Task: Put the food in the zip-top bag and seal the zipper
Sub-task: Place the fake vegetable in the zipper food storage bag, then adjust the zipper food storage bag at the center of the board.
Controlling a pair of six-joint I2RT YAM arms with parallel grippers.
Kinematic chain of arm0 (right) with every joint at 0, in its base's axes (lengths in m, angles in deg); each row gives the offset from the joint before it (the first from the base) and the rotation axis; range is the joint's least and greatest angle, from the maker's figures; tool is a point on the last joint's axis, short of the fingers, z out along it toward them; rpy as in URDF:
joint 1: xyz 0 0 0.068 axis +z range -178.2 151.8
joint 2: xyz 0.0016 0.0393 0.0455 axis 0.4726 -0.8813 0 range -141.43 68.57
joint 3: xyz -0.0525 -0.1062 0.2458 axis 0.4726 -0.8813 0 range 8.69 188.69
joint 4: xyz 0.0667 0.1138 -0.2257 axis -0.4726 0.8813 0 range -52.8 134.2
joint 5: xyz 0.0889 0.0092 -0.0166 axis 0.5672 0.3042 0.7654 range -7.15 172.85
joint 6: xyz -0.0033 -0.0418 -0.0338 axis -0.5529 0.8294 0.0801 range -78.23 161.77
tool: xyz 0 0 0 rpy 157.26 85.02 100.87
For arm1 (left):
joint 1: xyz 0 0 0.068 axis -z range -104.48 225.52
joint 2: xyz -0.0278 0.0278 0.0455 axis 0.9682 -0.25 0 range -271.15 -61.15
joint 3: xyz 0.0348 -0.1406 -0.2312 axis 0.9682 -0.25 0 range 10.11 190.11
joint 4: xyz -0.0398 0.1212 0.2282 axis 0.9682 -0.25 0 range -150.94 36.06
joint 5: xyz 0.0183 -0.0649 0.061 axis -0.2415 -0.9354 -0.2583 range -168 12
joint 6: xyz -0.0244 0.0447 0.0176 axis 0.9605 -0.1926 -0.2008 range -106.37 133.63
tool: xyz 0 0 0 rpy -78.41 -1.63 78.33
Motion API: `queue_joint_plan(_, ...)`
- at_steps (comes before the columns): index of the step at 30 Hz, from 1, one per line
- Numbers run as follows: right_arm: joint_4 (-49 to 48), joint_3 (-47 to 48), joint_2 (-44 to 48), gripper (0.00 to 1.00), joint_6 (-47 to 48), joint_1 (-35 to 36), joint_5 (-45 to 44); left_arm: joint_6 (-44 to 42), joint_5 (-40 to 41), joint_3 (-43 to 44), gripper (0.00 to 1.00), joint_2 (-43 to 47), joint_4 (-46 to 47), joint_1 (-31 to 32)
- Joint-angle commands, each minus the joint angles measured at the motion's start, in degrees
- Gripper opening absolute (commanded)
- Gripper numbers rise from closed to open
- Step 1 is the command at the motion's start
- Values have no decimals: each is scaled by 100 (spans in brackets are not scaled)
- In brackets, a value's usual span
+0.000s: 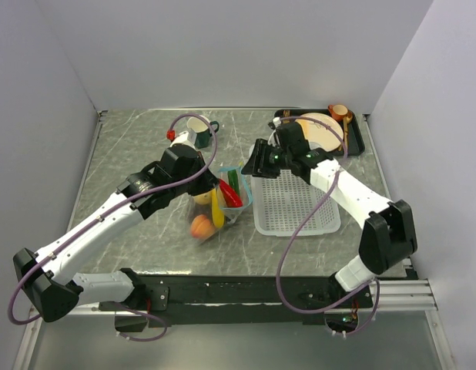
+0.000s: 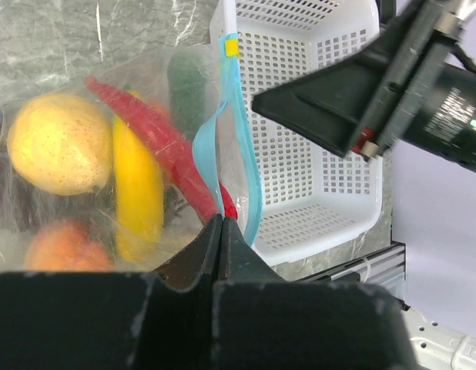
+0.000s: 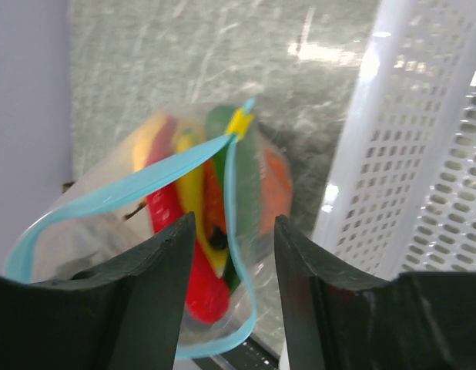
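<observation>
Left fingers (image 2: 188, 270) pinch the zip-top bag (image 1: 221, 205) by its mouth, mid-frame left of the basket (image 1: 296, 206); right fingers (image 3: 145, 270) spread, facing the gaping zipper (image 3: 145, 182). Food (image 2: 61, 142) looks bagged, so sealing's next: pinch and slide.

The zip-top bag (image 2: 145, 73) is showing as thin clear plastic film, glossy and wrinkled; its zipper (image 2: 252, 181) is looking like smooth teal plastic. Inside, the lemon (image 2: 61, 142) is showing a rough pitted skin and the red chili (image 2: 157, 139) is shining smooth. The basket (image 2: 330, 185) is looking like glossy white plastic mesh. The table (image 1: 138, 146) is gleaming like polished grey stone.
</observation>
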Motion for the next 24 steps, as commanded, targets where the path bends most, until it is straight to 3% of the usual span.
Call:
queue_joint_plan(1,-10,358,-223,51,79,70,-416,7,39,75,1,110,143,15)
queue_joint_plan(17,-167,613,-743,48,379,106,-12,-20,-154,75,1,-39,205,15)
queue_joint_plan(21,-115,656,-821,35,422,114,-64,-37,-198,75,1,-75,257,15)
queue_joint_plan(22,-123,665,-839,24,440,106,-56,-37,-216,75,1,-83,275,15)
queue_joint_plan(24,-202,639,-883,20,440,106,6,-46,-286,49,1,-101,301,15)
